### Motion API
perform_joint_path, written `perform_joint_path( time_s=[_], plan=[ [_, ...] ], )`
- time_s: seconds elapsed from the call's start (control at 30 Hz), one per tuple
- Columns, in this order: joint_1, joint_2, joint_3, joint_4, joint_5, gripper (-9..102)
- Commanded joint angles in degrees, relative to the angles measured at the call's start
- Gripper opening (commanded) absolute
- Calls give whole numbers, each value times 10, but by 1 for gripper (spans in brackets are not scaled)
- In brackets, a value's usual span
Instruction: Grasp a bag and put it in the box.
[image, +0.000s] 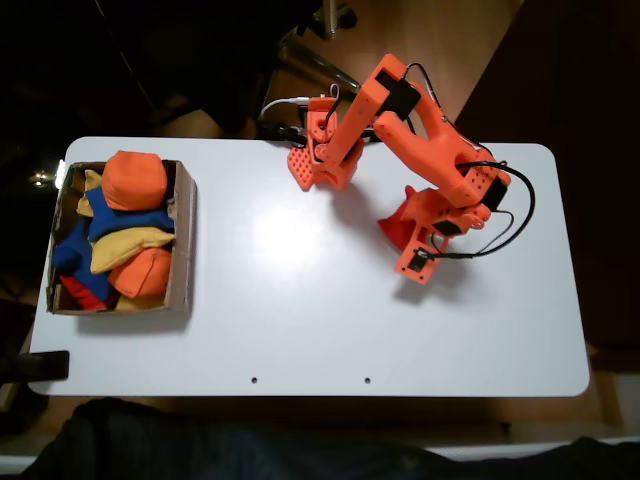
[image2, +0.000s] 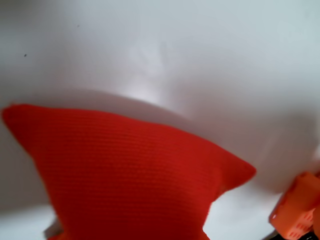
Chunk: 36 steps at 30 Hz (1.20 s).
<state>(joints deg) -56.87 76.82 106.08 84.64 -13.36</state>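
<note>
One white table (image: 300, 300), wood floor (image: 470, 40) behind, dark surroundings.

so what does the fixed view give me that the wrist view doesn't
The fixed view adds the whole layout: the cardboard box at the table's left end, piled with orange, blue and yellow beanbags, and the orange arm reaching from the far edge toward the right.

The wrist view adds close detail: the red bag's knitted weave, its pointed corners and the shadow around it.

Both show the red bag, the white table and orange parts of the arm. Neither settles whether the fingers are closed on the bag.
</note>
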Motion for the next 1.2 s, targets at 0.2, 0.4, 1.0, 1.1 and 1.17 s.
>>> perform_joint_path(
  time_s=[0.2, 0.4, 1.0, 1.1, 1.17],
  plan=[
    [2, -4, -4, 2, -1, 6],
    [6, 30, -17, 1, 10, 0],
    [69, 162, -47, 12, 10, 0],
    [85, 187, -50, 13, 8, 0],
    [95, 205, -53, 13, 8, 0]
  ],
)
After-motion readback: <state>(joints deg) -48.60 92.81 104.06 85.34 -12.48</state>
